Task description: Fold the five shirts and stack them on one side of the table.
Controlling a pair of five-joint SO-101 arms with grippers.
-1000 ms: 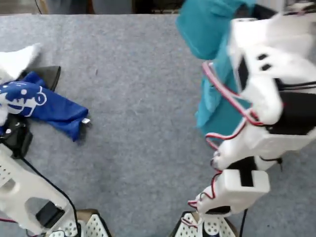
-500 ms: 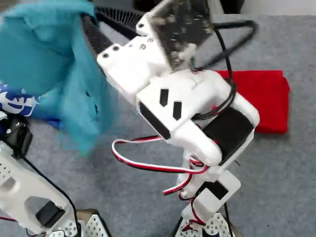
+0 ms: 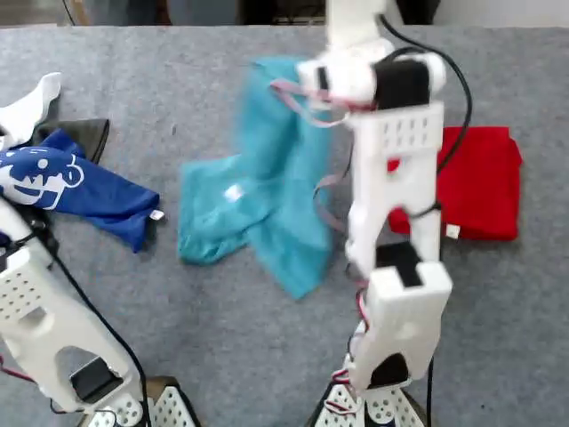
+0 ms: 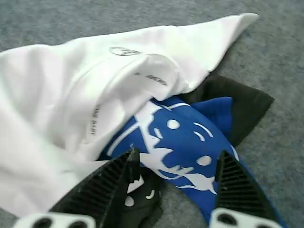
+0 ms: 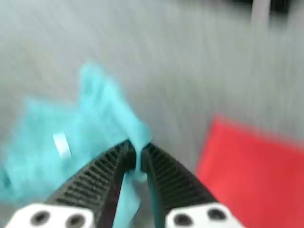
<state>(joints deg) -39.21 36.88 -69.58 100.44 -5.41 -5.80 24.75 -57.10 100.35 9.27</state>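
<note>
Seen from above, the teal shirt (image 3: 258,191) lies rumpled in the middle of the grey desk (image 3: 222,338), its far end running up beside the right arm (image 3: 396,160). A folded red shirt (image 3: 480,178) rests flat on the desk's right side. On the left, a blue shirt (image 3: 80,187), a white shirt (image 3: 31,102) and a black shirt (image 3: 89,133) lie heaped together. In the left wrist view, the left hand (image 4: 176,164) hangs wide open over that heap with nothing in it. The white shirt drapes across the blue one, and the black one peeks out underneath. In the right wrist view, the right hand (image 5: 135,154) is nearly closed. Through the blur it seems to pinch a thin fold of the teal shirt, with the rest trailing on the desk and the red shirt off to one side. The cloth looks light and limp, so it will likely sag, bunch and twist when lifted by a single point. It may also drag on the rough desk cover. A hold at a shoulder seam or a hem corner should suit better than mid-panel, letting the fabric hang straight before it is laid flat.
</note>
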